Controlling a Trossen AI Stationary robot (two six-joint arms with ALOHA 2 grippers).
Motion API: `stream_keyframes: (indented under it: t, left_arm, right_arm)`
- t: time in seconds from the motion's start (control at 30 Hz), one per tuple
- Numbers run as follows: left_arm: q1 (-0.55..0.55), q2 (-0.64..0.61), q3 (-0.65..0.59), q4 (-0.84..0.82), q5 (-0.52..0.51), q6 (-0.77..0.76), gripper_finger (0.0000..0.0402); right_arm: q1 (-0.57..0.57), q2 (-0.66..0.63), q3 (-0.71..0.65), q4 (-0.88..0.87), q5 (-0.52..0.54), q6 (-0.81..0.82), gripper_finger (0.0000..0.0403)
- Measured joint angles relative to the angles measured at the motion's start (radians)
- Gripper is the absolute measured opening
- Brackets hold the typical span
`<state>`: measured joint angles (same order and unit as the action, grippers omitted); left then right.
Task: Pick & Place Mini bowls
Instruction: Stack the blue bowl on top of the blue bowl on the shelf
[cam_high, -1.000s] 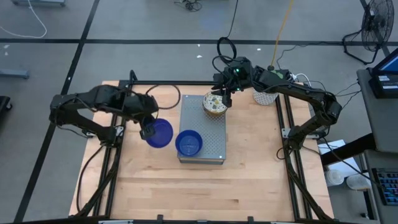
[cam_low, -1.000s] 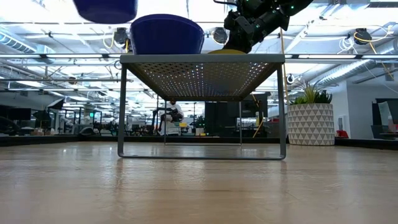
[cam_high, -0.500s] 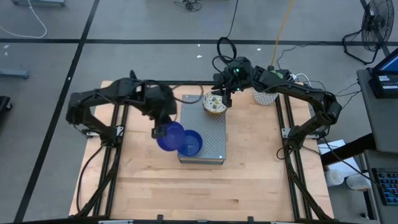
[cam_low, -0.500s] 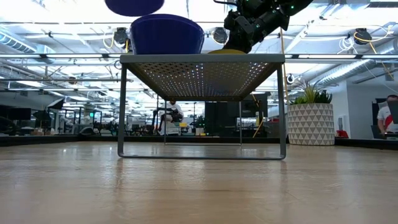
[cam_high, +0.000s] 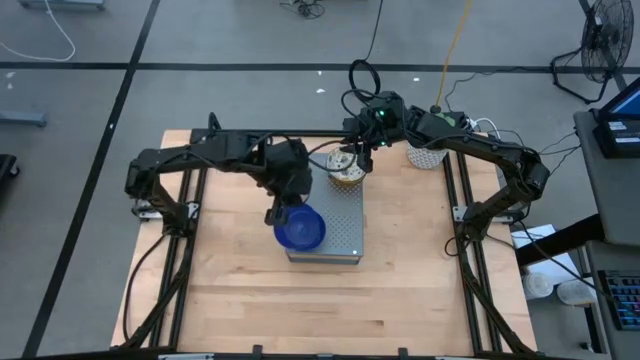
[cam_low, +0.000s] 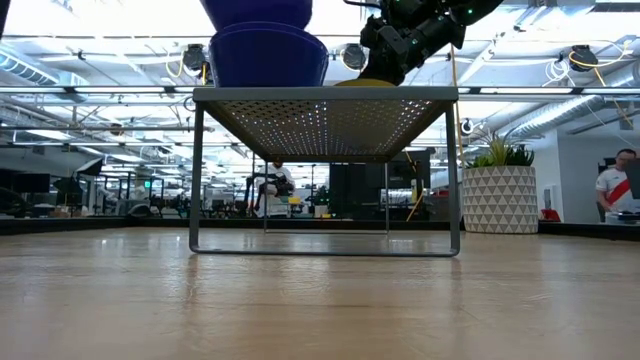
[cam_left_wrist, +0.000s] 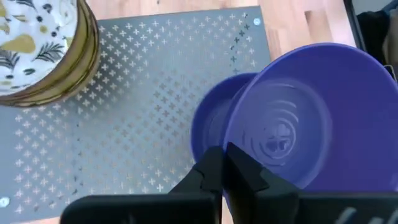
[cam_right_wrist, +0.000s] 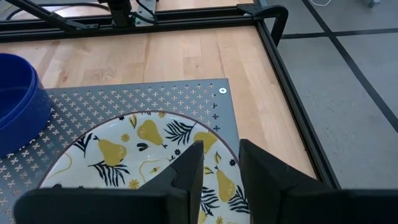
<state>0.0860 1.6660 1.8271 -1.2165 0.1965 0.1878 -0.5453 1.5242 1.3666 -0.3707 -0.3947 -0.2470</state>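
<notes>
My left gripper (cam_high: 274, 214) is over the near left part of the grey perforated stand (cam_high: 340, 215), shut on a glossy blue mini bowl (cam_left_wrist: 292, 124). Directly below it, a second blue bowl (cam_low: 268, 58) stands on the stand. Whether the two touch does not show. A stack of cream-white bowls (cam_high: 345, 171) with a pear and leaf pattern (cam_right_wrist: 143, 155) stands on the stand's far part. My right gripper (cam_right_wrist: 221, 163) is open above that stack, one finger on each side of the top bowl's rim. My left gripper pinches the rim of the upper blue bowl (cam_left_wrist: 235, 138) on its left side, one finger inside the bowl and one outside. The fingers (cam_left_wrist: 210, 167) come from above, pointing down. The bowl is upright, its base sunk just into the lower bowl's mouth (cam_low: 255, 20).
A white patterned pot with a green plant (cam_high: 428, 155) stands at the table's far right, beside my right arm. Black frame rails (cam_high: 455, 200) run along the left and right table edges. Bare wood (cam_high: 320, 300) lies near of the stand. A person (cam_low: 612, 190) shows in the room behind.
My left gripper has carried the blue bowl toward the table's right, from beside the stand's left edge to directly over the blue bowl standing there, and has lowered it slightly. It has stayed shut on the bowl. The right arm has kept still.
</notes>
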Motion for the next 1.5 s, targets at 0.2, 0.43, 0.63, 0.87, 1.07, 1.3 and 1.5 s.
stream_keyframes:
  t: [0.2, 0.43, 0.63, 0.87, 1.07, 1.3, 1.5]
  left_arm:
    - [0.028, 0.052, 0.0, 0.001, 0.022, 0.014, 0.0007]
    - [0.037, 0.07, 0.0, 0.0, 0.039, 0.02, 0.0022]
    - [0.038, 0.057, 0.0, 0.016, 0.009, 0.009, 0.007]
    - [0.037, 0.053, 0.0, 0.014, 0.004, -0.042, 0.0077]
    - [0.039, 0.048, 0.0, 0.017, -0.001, -0.02, 0.0059]
    - [0.024, -0.031, -0.001, 0.04, -0.058, 0.107, 0.0005]
    - [-0.03, -0.046, 0.0, 0.024, 0.007, 0.158, 0.0003]
  right_arm:
    - [0.0, 0.0, 0.0, -0.001, 0.0, 0.0, 0.0089]
    - [0.0, 0.0, 0.0, -0.001, 0.0, -0.004, 0.0089]
    - [0.0, 0.0, 0.0, -0.001, 0.0, -0.008, 0.0089]
    - [0.0, 0.0, 0.0, -0.001, 0.0, -0.005, 0.0089]
    - [0.0, 0.0, 0.0, -0.001, 0.0, -0.002, 0.0089]
    - [0.0, 0.0, 0.0, -0.002, 0.0, -0.001, 0.0089]
    - [0.0, 0.0, 0.0, -0.008, 0.0, -0.002, 0.0089]
